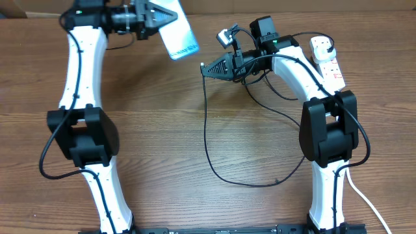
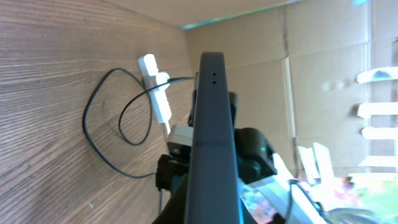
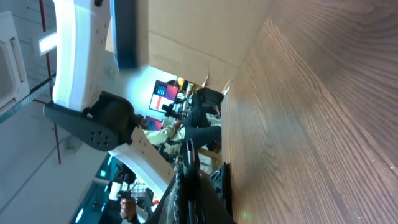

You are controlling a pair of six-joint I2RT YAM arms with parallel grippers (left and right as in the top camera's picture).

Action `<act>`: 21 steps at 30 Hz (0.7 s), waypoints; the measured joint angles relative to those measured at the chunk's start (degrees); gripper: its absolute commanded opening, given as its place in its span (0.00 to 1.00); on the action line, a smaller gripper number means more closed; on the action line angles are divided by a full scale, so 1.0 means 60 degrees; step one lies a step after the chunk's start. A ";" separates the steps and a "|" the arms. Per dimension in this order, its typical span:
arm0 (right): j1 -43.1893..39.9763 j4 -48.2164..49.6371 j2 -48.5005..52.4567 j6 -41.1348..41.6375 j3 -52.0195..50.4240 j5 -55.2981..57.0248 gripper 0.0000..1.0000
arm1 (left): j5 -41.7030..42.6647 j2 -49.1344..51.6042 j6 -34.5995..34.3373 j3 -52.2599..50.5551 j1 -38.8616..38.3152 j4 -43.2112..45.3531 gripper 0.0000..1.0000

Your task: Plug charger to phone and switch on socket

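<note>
Overhead view first: I have the left gripper (image 1: 155,17) at the far edge of the surface (image 1: 162,143), its fingers clamped on one end of the phone (image 1: 179,36). The phone is held up off the wood, with its light-blue screen facing the camera and tilted toward the middle. My right gripper (image 1: 207,67) points at it from the right, near but not touching. Its fingers are pinched narrow on the free end of the charger (image 1: 205,130). The connector is too small for me to make out. From there the thin black cable drops toward me, loops across the wood and climbs back toward the socket (image 1: 327,57), which lies flat at the far right, partly under the right arm. A thick white cord (image 1: 364,198) runs off past the right arm's base.

Left wrist view: I see the phone (image 2: 211,124) edge-on, a dark slim bar filling the centre. Beyond it the socket (image 2: 157,87) lies on the surface (image 2: 50,74), with the charger (image 2: 93,143) looping beside it.

Right wrist view: the right gripper (image 3: 188,154) shows its fingers (image 3: 188,171) close together, with the white left arm (image 3: 81,43) ahead. I cannot tell the phone from this angle.
</note>
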 measured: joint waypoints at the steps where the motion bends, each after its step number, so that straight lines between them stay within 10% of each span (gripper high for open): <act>1: 0.0036 -0.0011 0.0000 -0.0007 0.0000 0.0007 0.04 | 0.0138 0.0000 -0.0007 0.0000 0.0098 0.0000 0.04; 21: 0.0761 -0.0186 0.0000 -0.0007 0.0000 0.0390 0.04 | 0.1953 0.2135 -0.1439 0.0007 0.0197 0.0860 0.04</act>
